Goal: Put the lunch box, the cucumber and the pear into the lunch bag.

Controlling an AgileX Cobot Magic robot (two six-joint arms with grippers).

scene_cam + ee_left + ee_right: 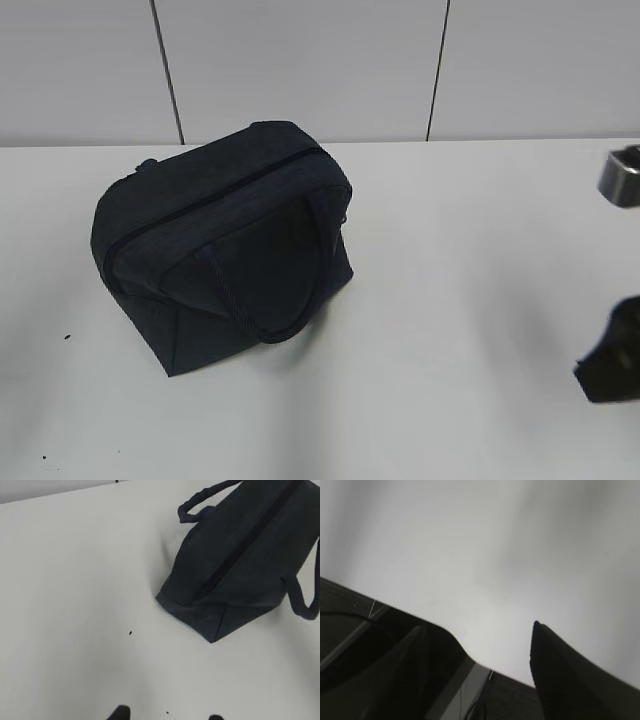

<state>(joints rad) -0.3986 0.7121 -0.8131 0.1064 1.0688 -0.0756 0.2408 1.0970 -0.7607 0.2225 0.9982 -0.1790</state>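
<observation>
The dark navy lunch bag point(225, 245) stands on the white table, left of centre, its top zipper point(215, 195) shut and one loop handle point(275, 300) hanging down its front. It also shows in the left wrist view point(240, 560), at the upper right. My left gripper point(167, 716) is open and empty, high over bare table, well short of the bag. My right gripper point(490, 640) is open and empty; its dark body point(610, 365) sits at the exterior view's right edge, far from the bag. The lunch box, cucumber and pear are out of view.
A white tiled wall point(300, 70) runs behind the table. A metal arm part point(622, 175) pokes in at the right edge. Small dark specks point(130, 632) mark the table near the left gripper.
</observation>
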